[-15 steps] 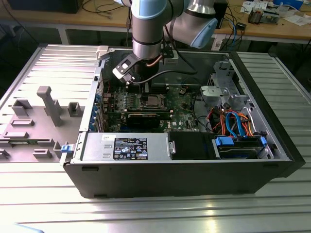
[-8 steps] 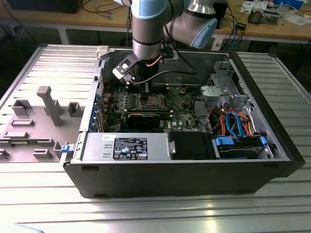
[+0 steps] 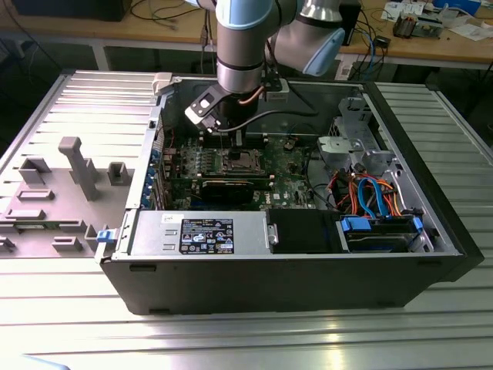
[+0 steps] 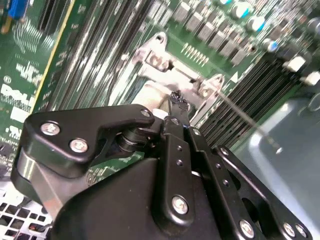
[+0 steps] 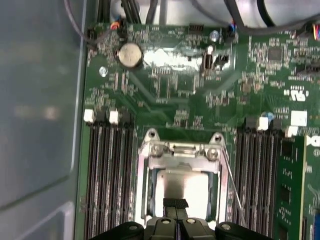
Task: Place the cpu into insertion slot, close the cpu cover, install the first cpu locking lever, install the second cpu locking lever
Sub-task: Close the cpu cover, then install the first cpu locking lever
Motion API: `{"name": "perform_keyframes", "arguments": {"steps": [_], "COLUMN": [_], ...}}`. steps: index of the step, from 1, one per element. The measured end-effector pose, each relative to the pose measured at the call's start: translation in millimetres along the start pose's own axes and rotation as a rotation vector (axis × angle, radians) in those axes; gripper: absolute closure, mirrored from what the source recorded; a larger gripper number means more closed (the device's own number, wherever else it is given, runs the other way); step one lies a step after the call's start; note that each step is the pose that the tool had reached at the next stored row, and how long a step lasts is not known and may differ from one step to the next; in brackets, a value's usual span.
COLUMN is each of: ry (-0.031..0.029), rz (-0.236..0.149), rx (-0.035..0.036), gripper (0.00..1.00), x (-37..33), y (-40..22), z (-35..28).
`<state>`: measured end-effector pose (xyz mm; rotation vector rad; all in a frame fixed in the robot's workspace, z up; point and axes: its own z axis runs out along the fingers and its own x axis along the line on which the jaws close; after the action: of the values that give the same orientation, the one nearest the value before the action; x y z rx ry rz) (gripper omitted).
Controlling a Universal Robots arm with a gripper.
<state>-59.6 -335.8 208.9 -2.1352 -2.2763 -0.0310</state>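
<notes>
The pincer (image 5: 176,205) has its fingers pressed together, pinching nothing I can make out, tip low over the cpu cover (image 5: 179,150), which seems to lie flat on the insertion slot (image 3: 240,160). The cpu (image 5: 184,186) shines through the cover's window, directly beneath the tip. A thin locking lever (image 5: 234,191) runs beside the socket, its end cut off

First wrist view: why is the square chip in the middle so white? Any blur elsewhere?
In the first wrist view, light glares off the cpu, washing out its metal top; in the second wrist view, the motherboard behind the gripper looks smeared; in the exterior view, the ribbed metal table shines in bright patches.
</notes>
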Motion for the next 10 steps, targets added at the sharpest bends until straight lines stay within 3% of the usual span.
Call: {"name": "perform_keyframes", "arguments": {"steps": [2, 4, 10], "ry": [0.0, 0.0, 0.0], "rz": [0.0, 0.0, 0.0], "rx": [0.0, 0.0001, -0.0001], "gripper": [0.89, 0.89, 0.89], "x": [-0.4, -0.6, -0.5], "y": [7.1, 9.7, 10.1], "z": [0.0, 0.0, -0.2]}}
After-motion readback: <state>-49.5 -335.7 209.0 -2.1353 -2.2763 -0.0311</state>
